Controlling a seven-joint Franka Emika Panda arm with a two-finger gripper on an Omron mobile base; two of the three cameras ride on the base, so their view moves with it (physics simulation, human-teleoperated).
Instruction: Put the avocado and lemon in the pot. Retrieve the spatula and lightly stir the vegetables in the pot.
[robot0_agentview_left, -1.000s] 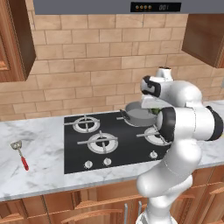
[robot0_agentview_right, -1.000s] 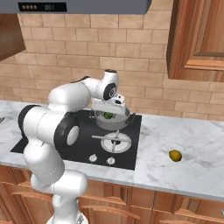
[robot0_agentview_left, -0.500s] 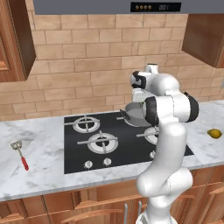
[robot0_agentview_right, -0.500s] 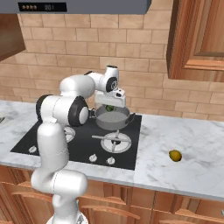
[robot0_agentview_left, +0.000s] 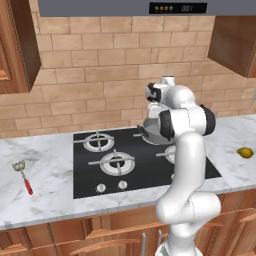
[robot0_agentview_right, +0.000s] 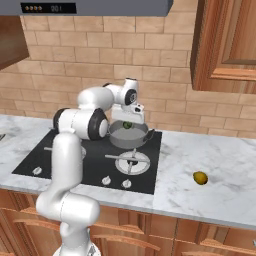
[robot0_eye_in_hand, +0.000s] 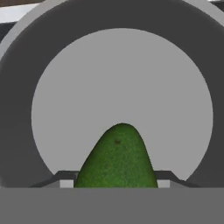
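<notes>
The green avocado (robot0_eye_in_hand: 118, 159) sits between my gripper's (robot0_eye_in_hand: 114, 177) fingers (robot0_eye_in_hand: 65, 178), which are shut on it. It hangs just over the grey pot (robot0_eye_in_hand: 122, 78), whose round floor lies bare beneath. From the right base view the gripper (robot0_agentview_right: 131, 118) holds the avocado (robot0_agentview_right: 127, 125) above the pot (robot0_agentview_right: 128, 139) on the back right burner. The pot (robot0_agentview_left: 151, 135) is partly hidden by my arm in the left base view. The yellow lemon (robot0_agentview_left: 245, 152) (robot0_agentview_right: 200, 177) lies on the marble counter right of the stove. The red-handled spatula (robot0_agentview_left: 23, 176) lies far left on the counter.
The black stove top (robot0_agentview_left: 100, 172) has several burners, with knobs (robot0_agentview_right: 115, 182) along its front edge. A brick wall stands close behind the pot, a range hood (robot0_agentview_left: 150, 7) above, and wooden wall cabinets (robot0_agentview_right: 230, 45) hang on both sides.
My arm has swung its elbow up and back from the right, uncovering the lemon in the left base view. The hand stays over the pot with the avocado held.
</notes>
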